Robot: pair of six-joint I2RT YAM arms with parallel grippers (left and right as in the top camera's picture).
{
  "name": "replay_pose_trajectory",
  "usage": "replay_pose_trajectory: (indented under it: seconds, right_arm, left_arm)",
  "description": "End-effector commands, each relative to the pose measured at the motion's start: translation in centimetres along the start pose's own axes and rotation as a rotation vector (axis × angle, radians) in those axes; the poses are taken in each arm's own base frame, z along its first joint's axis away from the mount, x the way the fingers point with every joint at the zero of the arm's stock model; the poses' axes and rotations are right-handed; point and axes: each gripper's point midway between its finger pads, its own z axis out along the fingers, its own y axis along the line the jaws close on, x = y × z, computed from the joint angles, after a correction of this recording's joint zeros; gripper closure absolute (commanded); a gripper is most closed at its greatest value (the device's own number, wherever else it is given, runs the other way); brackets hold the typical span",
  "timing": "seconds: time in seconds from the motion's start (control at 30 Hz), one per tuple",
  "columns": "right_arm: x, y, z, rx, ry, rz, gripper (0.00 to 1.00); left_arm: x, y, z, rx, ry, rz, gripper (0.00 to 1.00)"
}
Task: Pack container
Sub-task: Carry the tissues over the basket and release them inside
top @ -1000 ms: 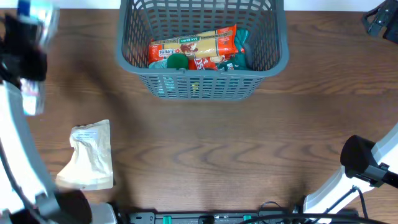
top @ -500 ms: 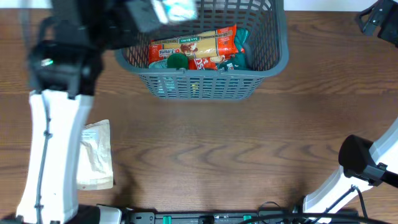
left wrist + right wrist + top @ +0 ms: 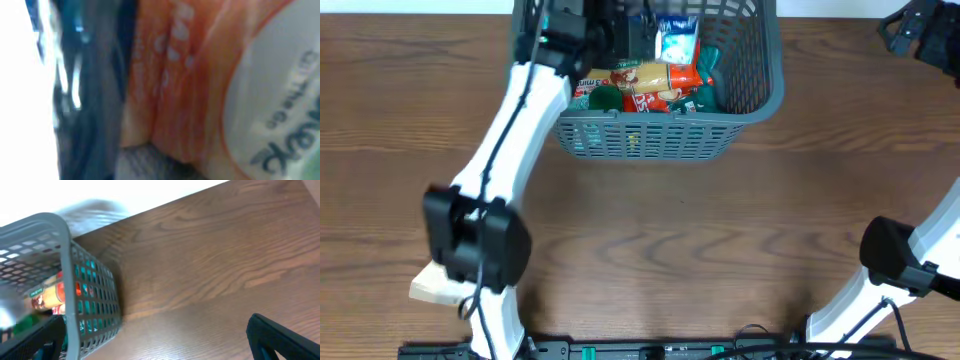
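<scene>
The brown worktop [image 3: 740, 240] carried the container [image 3: 650, 138] at twelve o'clock, against its far edge, already holding orange packets [image 3: 645, 78] and teal packets [image 3: 705, 95]. My left arm [image 3: 525, 120] reached over the basket's near-left rim. My left fingers [image 3: 650, 35] seemed to be clasping a white-and-blue packet [image 3: 677, 40] above that pile, though my wrist view was mostly wrappers close up, with some print readable. I judged that if I let go this high, the packet could slide off the slick wrappers, and my arm could nudge the rim on withdrawal. My right fingers [image 3: 905, 28], spread wide and empty, hung at two o'clock, well apart. A cream pouch [image 3: 428, 288] lay at eight o'clock, half hidden behind my arm's base.
</scene>
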Motion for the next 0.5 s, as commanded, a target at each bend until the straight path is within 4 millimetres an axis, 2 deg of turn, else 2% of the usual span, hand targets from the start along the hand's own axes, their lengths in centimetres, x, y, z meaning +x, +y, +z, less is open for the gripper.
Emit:
replay_pose_trajectory:
  seconds: [0.0,0.13,0.17,0.2,0.23,0.33,0.37,0.4,0.47]
  right_arm:
    - [0.2,1.1,-0.3,-0.021,-0.001,-0.034,0.01]
    - [0.2,1.4,-0.3,-0.024,-0.001,-0.038,0.01]
    - [0.2,1.4,-0.3,-0.024,-0.001,-0.039,0.01]
    - [0.2,1.4,-0.3,-0.024,-0.003,-0.039,0.01]
    - [0.1,1.4,-0.3,-0.025,-0.005,-0.039,0.01]
    - [0.0,1.4,-0.3,-0.025,-0.009,-0.040,0.01]
    - [0.0,1.4,-0.3,-0.025,-0.009,-0.040,0.01]
    - [0.0,1.4,-0.3,-0.025,-0.010,-0.041,0.01]
    - [0.0,1.4,-0.3,-0.026,-0.010,-0.043,0.01]
  left_arm:
    - [0.8,-1.2,2.0,0.034,0.012,-0.065,0.94]
    - [1.2,-2.6,2.9,0.077,0.025,-0.112,0.94]
    - [1.2,-2.7,2.9,0.083,0.026,-0.117,0.88]
    - [1.3,-2.8,2.9,0.087,0.028,-0.125,0.74]
    - [1.3,-2.9,2.9,0.089,0.030,-0.139,0.66]
    - [1.3,-3.0,2.9,0.092,0.032,-0.166,0.58]
    - [1.3,-3.0,2.9,0.092,0.032,-0.166,0.34]
    - [1.2,-2.8,2.7,0.088,0.030,-0.166,0.05]
    - [0.9,-2.4,2.2,0.076,0.026,-0.174,0.02]
